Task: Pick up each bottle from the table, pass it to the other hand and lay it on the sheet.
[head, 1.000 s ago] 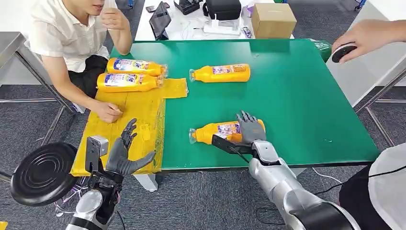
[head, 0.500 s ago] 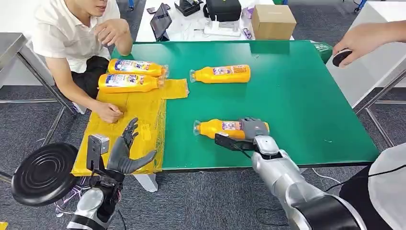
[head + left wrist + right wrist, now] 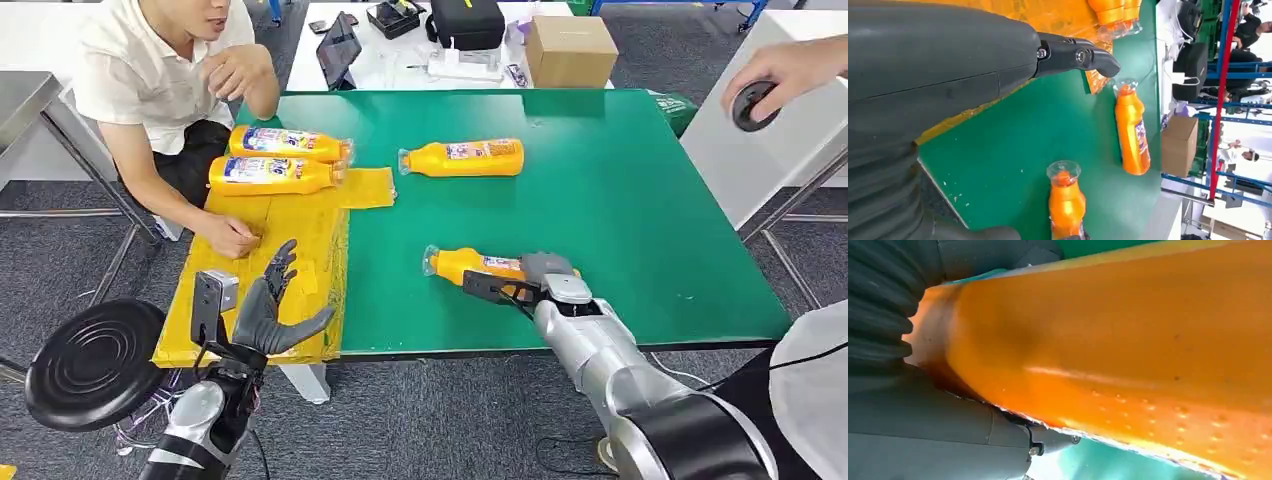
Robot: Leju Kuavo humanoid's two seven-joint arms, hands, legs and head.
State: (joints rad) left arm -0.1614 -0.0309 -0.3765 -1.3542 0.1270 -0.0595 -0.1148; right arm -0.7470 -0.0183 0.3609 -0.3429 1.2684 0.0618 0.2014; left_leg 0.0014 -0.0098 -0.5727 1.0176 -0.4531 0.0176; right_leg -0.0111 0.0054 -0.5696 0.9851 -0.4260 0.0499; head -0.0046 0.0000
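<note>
No text can be read anywhere. The bottle [image 3: 480,268] held in the right robot hand [image 3: 545,275] carries a label too blurred to read. The labels on the bottles beyond it are equally illegible.

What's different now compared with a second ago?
The right hand has closed around the near bottle, which has swung and shifted right, its cap end now pointing farther away. The person's hand at far right has lifted the black object. The left hand, far bottle and two bottles on the sheet stayed put.
</note>
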